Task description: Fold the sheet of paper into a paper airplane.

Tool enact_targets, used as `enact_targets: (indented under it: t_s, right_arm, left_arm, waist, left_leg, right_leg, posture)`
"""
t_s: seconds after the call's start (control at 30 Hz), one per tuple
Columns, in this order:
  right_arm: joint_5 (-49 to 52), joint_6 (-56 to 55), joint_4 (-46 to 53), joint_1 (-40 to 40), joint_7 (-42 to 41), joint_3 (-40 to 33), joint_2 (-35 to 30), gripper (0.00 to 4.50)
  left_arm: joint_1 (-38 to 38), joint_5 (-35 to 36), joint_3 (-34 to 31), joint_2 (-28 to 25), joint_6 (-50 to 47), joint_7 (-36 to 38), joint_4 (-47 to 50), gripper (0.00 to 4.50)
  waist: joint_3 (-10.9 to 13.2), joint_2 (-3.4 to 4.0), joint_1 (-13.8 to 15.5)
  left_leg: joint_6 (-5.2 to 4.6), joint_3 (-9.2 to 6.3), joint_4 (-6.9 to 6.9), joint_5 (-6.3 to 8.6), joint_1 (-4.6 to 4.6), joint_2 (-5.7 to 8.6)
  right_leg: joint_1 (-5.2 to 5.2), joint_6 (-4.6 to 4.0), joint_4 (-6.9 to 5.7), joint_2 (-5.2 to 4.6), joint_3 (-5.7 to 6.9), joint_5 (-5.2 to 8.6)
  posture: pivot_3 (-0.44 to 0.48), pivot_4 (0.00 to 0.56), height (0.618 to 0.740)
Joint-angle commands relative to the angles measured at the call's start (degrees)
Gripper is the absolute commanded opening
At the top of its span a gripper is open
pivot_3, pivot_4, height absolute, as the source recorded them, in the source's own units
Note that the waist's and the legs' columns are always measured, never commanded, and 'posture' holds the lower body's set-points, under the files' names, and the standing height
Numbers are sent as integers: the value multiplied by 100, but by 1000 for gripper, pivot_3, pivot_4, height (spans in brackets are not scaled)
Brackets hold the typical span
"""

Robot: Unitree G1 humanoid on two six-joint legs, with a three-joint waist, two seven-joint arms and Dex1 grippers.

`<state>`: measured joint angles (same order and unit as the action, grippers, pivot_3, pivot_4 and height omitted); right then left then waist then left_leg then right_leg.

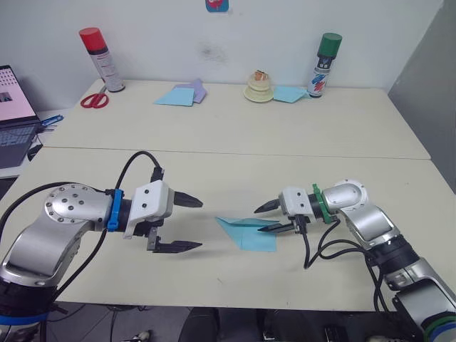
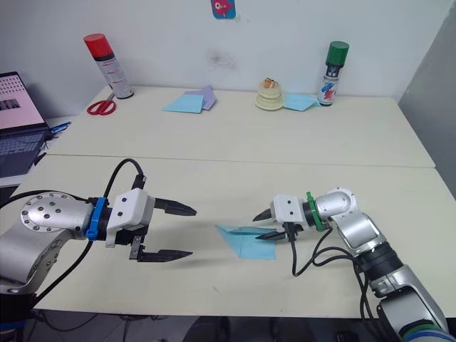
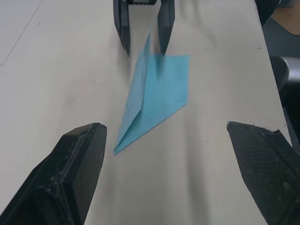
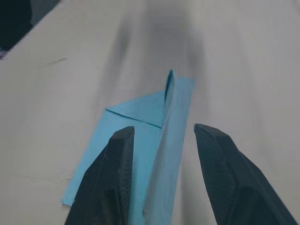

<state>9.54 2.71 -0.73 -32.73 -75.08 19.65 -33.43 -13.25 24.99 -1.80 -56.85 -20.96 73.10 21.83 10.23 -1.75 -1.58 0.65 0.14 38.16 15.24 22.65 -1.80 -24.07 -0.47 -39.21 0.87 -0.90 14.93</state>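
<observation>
The light-blue sheet of paper [image 1: 246, 232] lies on the near table, folded into a pointed, layered wedge like a paper airplane, with its tip toward my left arm. A raised fold [image 4: 169, 117] stands up along its far edge. My right gripper [image 1: 264, 219] is open at the wedge's right end, and its two fingers straddle that raised fold without closing on it. My left gripper [image 1: 199, 224] is open and hovers a short way left of the paper's tip, holding nothing. In the left wrist view the paper [image 3: 159, 89] lies ahead, with the right gripper [image 3: 144, 49] at its far end.
On the far table stand a red-capped spray can [image 1: 102, 60], red scissors [image 1: 94, 100], flat light-blue and lilac sheets [image 1: 182, 94], a cream stacked object [image 1: 258, 87] and a green-capped can [image 1: 324, 65]. A laptop [image 1: 14, 114] sits at the far left.
</observation>
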Motion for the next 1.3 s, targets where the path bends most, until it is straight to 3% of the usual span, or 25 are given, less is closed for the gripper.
enact_targets:
  t_s: [0.03, 0.1, 0.2, 0.3, 0.43, 0.83, 0.97, 1.2, 1.3]
  right_arm:
    - [953, 1270, 1329, -295, 64, -567, -208, 1929]
    - [1253, 1886, 1650, -389, 220, -705, -261, 1929]
    - [933, 2065, 1538, -444, 662, -621, -160, 1929]
    - [98, 1643, 1209, -333, 919, -114, -189, 1317]
    - [-245, 1430, 1192, -1, 920, 260, -198, 38]
    - [-621, 1079, 774, 836, 969, 712, -66, 38]
    - [-757, 949, 571, 853, 1006, 718, -16, 0]
    - [-836, 801, 447, 820, 964, 701, -34, 0]
    - [-866, 800, 449, 805, 958, 693, -32, 0]
  left_arm:
    - [-64, -32, -2, 1, 79, -40, 71, 4500]
    - [-79, -78, 35, 17, 114, -49, 45, 4500]
    - [-171, -145, 131, 75, 141, -61, -26, 4500]
    - [-332, -224, 236, 157, 220, -53, -145, 4500]
    - [-496, -277, 318, 242, 247, -59, -246, 4500]
    - [-982, -192, 807, 620, 37, 70, -328, 4500]
    - [-1246, -534, 1193, 834, 149, 53, -740, 3258]
    - [-1887, -1668, 2066, 1964, 1341, -277, -2501, 1005]
    - [-2073, -1942, 2227, 2218, 1751, -259, -3092, 13]
  waist:
    - [0, 1, -2]
    - [1, 1, -3]
    - [-1, -2, -1]
    - [-1, -2, -1]
    - [-1, -1, 0]
    - [-1, -2, -1]
    - [-2, -3, -6]
    - [-3, -2, 9]
    - [-4, -3, 2]
  left_leg:
    - [0, -2, 0, 0, 0, -2]
    - [0, -3, 0, 0, -1, -3]
    - [0, -6, 0, 0, -6, -2]
    - [0, 1, 2, -1, -6, 2]
    - [0, 3, 4, 0, 2, 3]
    - [0, 1, 5, 0, 5, 3]
    - [-1, 0, 26, 0, 1, 5]
    - [-1, 0, 58, 0, -3, 10]
    - [-1, 1, 70, 0, 0, 13]
  right_leg:
    - [0, -4, 0, 0, 2, -2]
    - [0, -15, -2, 0, 2, -9]
    - [4, -10, -2, 0, 6, -5]
    - [3, 3, -3, -1, 0, 1]
    - [-2, 3, -1, 0, -1, 2]
    - [-1, 5, 2, 1, 0, 1]
    - [3, 8, -17, 6, -2, 0]
    - [7, 7, -48, 9, -1, 1]
    - [6, 8, -58, 9, -3, 0]
  posture:
    - [0, 150, 729]
    - [0, 150, 729]
    - [0, 150, 729]
    - [0, 150, 729]
    - [0, 150, 729]
    - [0, 150, 729]
    - [0, 150, 729]
    - [0, 150, 729]
    - [0, 150, 729]
